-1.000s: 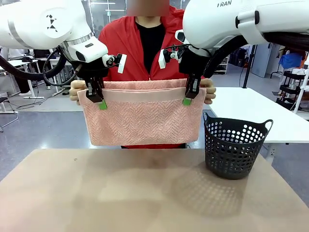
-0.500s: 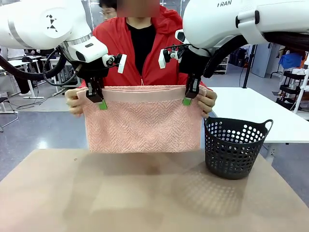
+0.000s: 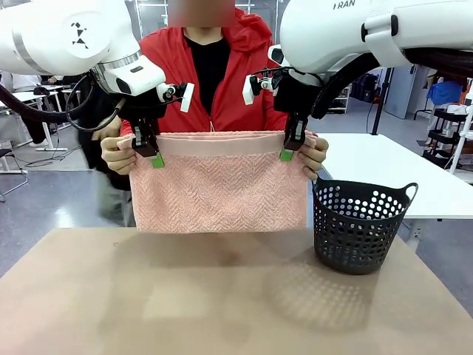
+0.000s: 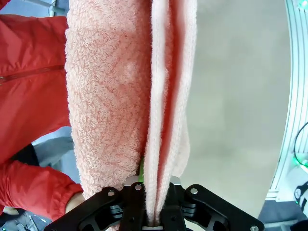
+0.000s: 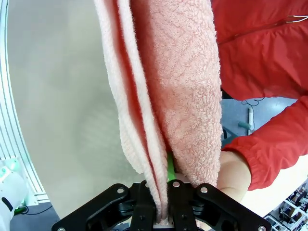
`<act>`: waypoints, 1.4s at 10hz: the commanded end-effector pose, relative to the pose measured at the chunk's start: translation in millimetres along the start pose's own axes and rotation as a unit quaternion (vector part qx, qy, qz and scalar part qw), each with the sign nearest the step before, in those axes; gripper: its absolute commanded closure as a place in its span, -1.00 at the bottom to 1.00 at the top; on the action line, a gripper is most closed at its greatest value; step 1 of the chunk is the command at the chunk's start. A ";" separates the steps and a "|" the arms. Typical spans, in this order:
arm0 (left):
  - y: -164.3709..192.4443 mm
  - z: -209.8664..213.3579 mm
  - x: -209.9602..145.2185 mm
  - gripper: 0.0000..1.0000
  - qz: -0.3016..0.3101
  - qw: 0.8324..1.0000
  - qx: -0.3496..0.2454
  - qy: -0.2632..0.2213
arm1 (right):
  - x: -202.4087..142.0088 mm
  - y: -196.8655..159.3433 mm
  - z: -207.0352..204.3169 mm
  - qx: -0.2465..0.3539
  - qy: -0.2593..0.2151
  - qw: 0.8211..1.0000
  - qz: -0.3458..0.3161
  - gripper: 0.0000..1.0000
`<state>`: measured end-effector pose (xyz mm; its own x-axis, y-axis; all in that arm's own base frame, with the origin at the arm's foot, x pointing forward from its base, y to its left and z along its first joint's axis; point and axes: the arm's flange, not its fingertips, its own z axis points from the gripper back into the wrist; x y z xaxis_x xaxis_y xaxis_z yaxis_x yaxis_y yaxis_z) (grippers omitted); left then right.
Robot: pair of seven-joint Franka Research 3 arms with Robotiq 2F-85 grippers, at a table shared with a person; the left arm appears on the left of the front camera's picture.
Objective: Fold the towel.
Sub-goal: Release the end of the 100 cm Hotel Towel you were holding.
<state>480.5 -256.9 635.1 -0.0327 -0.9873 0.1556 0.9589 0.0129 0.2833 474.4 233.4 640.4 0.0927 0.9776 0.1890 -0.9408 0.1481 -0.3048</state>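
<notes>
The salmon-pink towel (image 3: 219, 185) hangs doubled in the air above the far part of the table, its plain band along the top. My left gripper (image 3: 154, 154) is shut on its top left corner and my right gripper (image 3: 289, 149) is shut on its top right corner. A person in a red jacket holds the same two corners, one hand (image 3: 117, 153) beside my left gripper, the other hand (image 3: 315, 151) beside my right. In the left wrist view the towel (image 4: 144, 110) runs up from between the shut fingers; the right wrist view shows the towel (image 5: 166, 91) likewise.
A dark perforated basket (image 3: 361, 225) stands on the brown table (image 3: 222, 296) at the right, just to the right of the towel's right edge. A white table (image 3: 392, 174) lies beyond it.
The towel hung shorter a second ago, with the person's hands at its top edge. The person's hands dropped slightly and the towel now hangs lower and narrower. My grippers have stayed put.
</notes>
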 end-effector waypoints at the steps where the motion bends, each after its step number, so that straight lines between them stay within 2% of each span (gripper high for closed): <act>1: 4.1 3.3 -0.9 1.00 -0.007 1.000 0.004 0.007 | -2.1 -0.7 1.9 0.000 -0.002 1.000 0.005 1.00; 4: 4.1 3.3 -0.9 1.00 -0.007 1.000 0.004 0.007 | -2.1 -0.7 1.9 0.000 -0.002 1.000 0.005 1.00; 5: 0.0 0.1 0.0 0.30 0.000 1.000 0.000 0.000 | 0.0 0.0 0.0 0.000 0.000 1.000 0.000 0.29; 6: -0.9 4.6 -2.1 0.30 0.010 1.000 0.006 -0.003 | -2.1 2.1 5.6 -0.001 -0.005 1.000 0.000 0.28; 7: -1.9 11.1 -3.5 -0.31 0.019 1.000 0.009 -0.011 | -3.8 3.7 14.9 -0.004 -0.016 1.000 -0.007 -0.34; 8: -5.5 20.7 -3.9 0.25 0.024 0.999 0.014 -0.018 | -5.9 6.3 25.6 -0.009 -0.020 1.000 -0.011 0.21; 9: -10.6 35.6 -4.1 -0.92 0.036 0.999 0.024 -0.027 | -9.9 9.5 41.2 -0.017 -0.029 0.999 -0.017 -0.98; 10: -15.4 50.5 -6.2 -0.36 0.055 0.997 0.026 -0.037 | -15.1 11.9 58.1 -0.024 -0.040 0.999 -0.024 -0.42; 11: -20.7 67.9 -12.8 -1.00 0.061 0.996 0.036 -0.051 | -23.6 14.0 79.2 -0.039 -0.053 0.997 -0.039 -1.00; 12: -22.4 92.9 -29.8 -0.96 0.078 0.993 0.049 -0.077 | -37.8 16.5 103.6 -0.053 -0.072 0.994 -0.063 -0.42; 13: -26.2 120.0 -58.2 -1.00 0.134 0.986 0.043 -0.087 | -61.6 18.2 131.7 -0.059 -0.091 0.988 -0.106 -1.00; 14: -31.8 139.8 -87.6 -1.00 0.194 0.975 0.048 -0.099 | -87.1 19.9 152.7 -0.072 -0.102 0.980 -0.158 -1.00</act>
<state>424.0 -174.2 744.5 0.1562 -0.9054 0.3947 0.9059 0.2906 0.3081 406.4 146.3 759.9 0.2035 0.8856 0.4176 -0.8547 0.3687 -0.3655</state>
